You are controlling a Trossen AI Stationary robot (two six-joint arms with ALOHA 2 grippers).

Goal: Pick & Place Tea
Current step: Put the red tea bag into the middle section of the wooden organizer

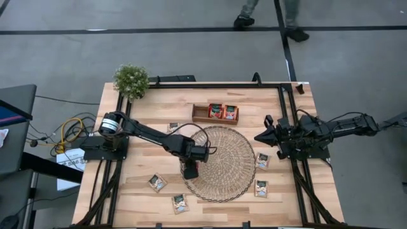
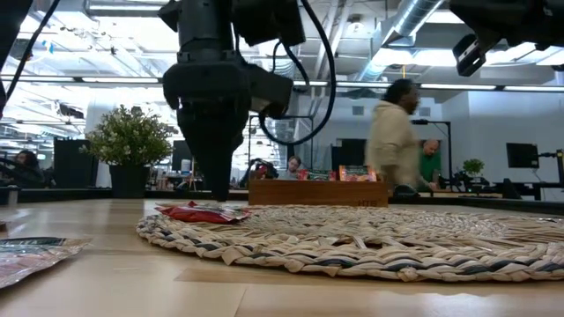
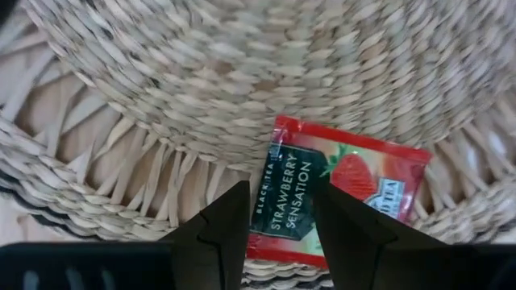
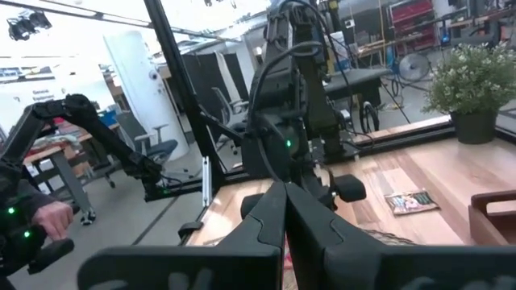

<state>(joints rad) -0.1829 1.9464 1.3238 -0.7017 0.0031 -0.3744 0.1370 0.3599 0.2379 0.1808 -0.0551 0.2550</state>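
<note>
Red tea sachet (image 3: 334, 193) btwn left gripper (image 3: 279, 211) fingers

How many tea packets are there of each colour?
Red tea packets: 3 (2 in the wooden tray, 1 on the straw mat)
Whitish tea packets: 5, all on the table
Total: 8

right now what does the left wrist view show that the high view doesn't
Only the left wrist view shows the print on the red strawberry tea sachet: "black tea, strawberry sensation". It lies on the woven straw mat near its edge, framed by the open left gripper.

Only the high view shows the small brown wooden tray holding two red sachets, the whitish sachets scattered on the table, the potted plant and the right gripper waiting.

Both show the mat and the left gripper over its edge.
</note>
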